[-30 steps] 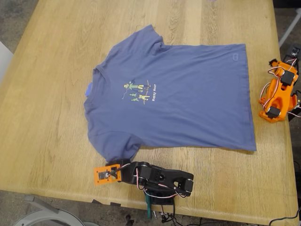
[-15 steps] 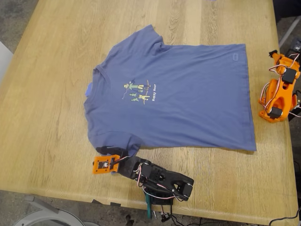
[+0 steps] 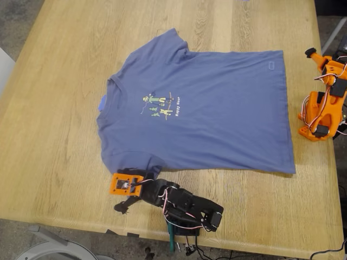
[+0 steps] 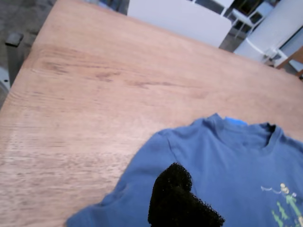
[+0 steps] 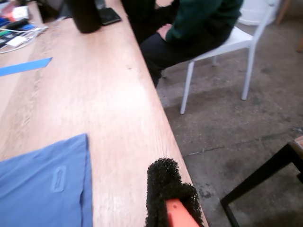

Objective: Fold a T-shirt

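The slate-blue T-shirt (image 3: 217, 108) lies flat on the wooden table (image 3: 54, 135), collar toward the exterior view's left, print facing up. My first gripper (image 3: 126, 194), on the black arm at the near edge, sits at the lower sleeve (image 3: 135, 172). A black jaw sticks out away from its orange wrist, so it looks open. Its foam pad (image 4: 173, 196) hovers over the sleeve (image 4: 142, 179). My second gripper (image 3: 312, 54), on the orange arm at the exterior view's right, is off the shirt. One foam pad (image 5: 163, 189) shows beside the hem corner (image 5: 57, 179).
A small bright-blue scrap (image 3: 102, 103) lies at the collar. A person in a green top (image 5: 199, 23) sits on a white chair beside the table's edge. A blue tape strip (image 5: 23, 66), cables and dark objects lie at that end. A white chair (image 4: 180, 19) stands beyond the table.
My first gripper moved up the exterior view onto the lower sleeve's edge, and a black jaw now sticks out. The second arm swung its gripper further up the view.
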Controlling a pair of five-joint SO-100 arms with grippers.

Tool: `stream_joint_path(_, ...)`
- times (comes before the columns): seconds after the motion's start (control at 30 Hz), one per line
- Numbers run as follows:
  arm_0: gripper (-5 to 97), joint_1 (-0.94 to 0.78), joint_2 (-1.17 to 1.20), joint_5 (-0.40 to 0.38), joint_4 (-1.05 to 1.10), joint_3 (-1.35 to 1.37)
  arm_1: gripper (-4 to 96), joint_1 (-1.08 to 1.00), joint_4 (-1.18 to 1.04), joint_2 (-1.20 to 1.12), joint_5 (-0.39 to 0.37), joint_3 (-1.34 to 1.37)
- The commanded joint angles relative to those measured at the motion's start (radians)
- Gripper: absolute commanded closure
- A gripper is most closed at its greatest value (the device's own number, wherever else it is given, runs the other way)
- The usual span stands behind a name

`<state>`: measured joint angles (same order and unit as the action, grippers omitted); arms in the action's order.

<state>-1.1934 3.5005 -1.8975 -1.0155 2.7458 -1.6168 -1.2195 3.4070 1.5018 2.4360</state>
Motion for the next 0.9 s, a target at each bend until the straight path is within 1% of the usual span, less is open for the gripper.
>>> stream_joint_path(0.0, 35, 0.017, 0.002, 0.035, -0.17, -0.25, 43.0, 0.058, -0.087, 0.0, 0.015, -0.124)
stream_joint_path(0.1, 35, 0.031, -0.115, 0.048, -0.196, -0.383, 43.1, 0.146, -0.215, -0.002, 0.029, -0.224)
stream_joint_path(0.27, 35, 0.077, -0.354, 0.08, -0.383, -0.68, 44.0, 0.322, -0.477, -0.052, 0.044, -0.437)
stream_joint_path(0.37, 35, 0.114, -0.451, 0.097, -0.489, -0.816, 45.2, 0.433, -0.48, -0.117, 0.061, -0.531)
stream_joint_path(0.47, 33, 0.164, -0.535, 0.106, -0.609, -0.933, 45.5, 0.509, -0.48, -0.259, 0.08, -0.65)
stream_joint_path(0.57, 31, 0.235, -0.617, 0.114, -0.676, -1.035, 46.1, 0.592, -0.48, -0.391, 0.101, -0.756)
stream_joint_path(0.7, 29, 0.351, -0.716, 0.109, -0.699, -1.16, 47.4, 0.716, -0.482, -0.537, 0.124, -0.861)
stream_joint_path(0.8, 29, 0.387, -0.762, 0.14, -0.698, -1.204, 48.4, 0.807, -0.483, -0.617, 0.129, -0.905)
stream_joint_path(0.87, 29, 0.407, -0.782, 0.144, -0.699, -1.216, 49.1, 0.876, -0.483, -0.666, 0.13, -0.925)
